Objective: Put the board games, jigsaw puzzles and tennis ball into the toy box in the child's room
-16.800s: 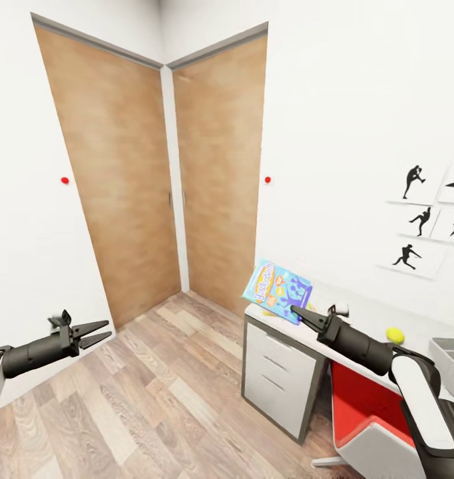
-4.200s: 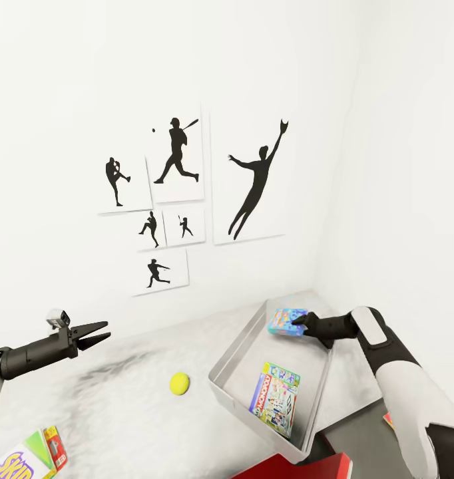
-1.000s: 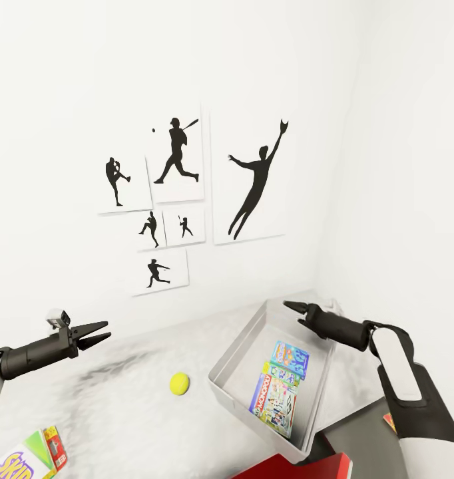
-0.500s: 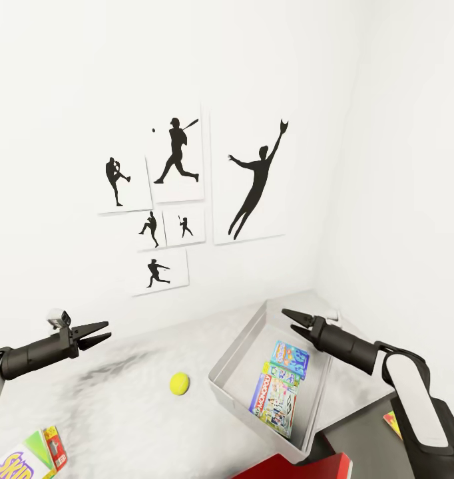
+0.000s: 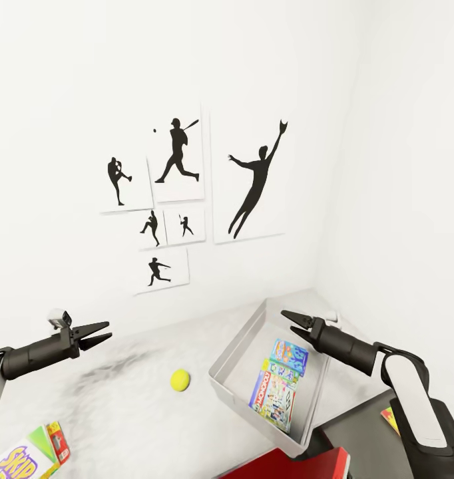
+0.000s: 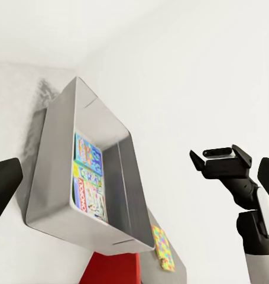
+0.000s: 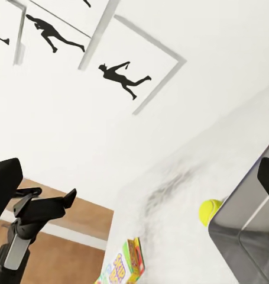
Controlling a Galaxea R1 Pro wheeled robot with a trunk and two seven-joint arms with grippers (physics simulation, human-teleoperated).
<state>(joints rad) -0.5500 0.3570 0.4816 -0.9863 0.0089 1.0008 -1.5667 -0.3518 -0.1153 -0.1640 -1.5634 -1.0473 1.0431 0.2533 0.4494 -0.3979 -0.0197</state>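
Note:
The grey toy box (image 5: 240, 344) stands on the light-grey table (image 5: 120, 412) near the wall corner. Inside it lie the Monopoly board game (image 5: 275, 401) and the light-blue board game (image 5: 288, 356). My right gripper (image 5: 288, 319) hovers open above the box's far end, holding nothing. The tennis ball (image 5: 180, 380) rests on the table left of the box. The Skip-Bo board game (image 5: 27, 456) lies at the table's near left. One jigsaw puzzle (image 5: 391, 419) shows on the dark wing, behind my right arm. My left gripper (image 5: 102, 331) hangs open over the table's left part. The left wrist view shows the toy box (image 6: 57, 118) and the jigsaw puzzle (image 6: 162, 248).
Baseball-player prints (image 5: 180, 199) hang on the white wall behind the table. A red chair (image 5: 280, 466) sits under the table's front edge. The dark-grey wing (image 5: 360, 432) runs along the right wall. The right wrist view shows the tennis ball (image 7: 210, 212) and the Skip-Bo (image 7: 122, 263).
My right gripper has hardly moved over the box's far end, staying open. The head view has shifted a little. The left arm is still.

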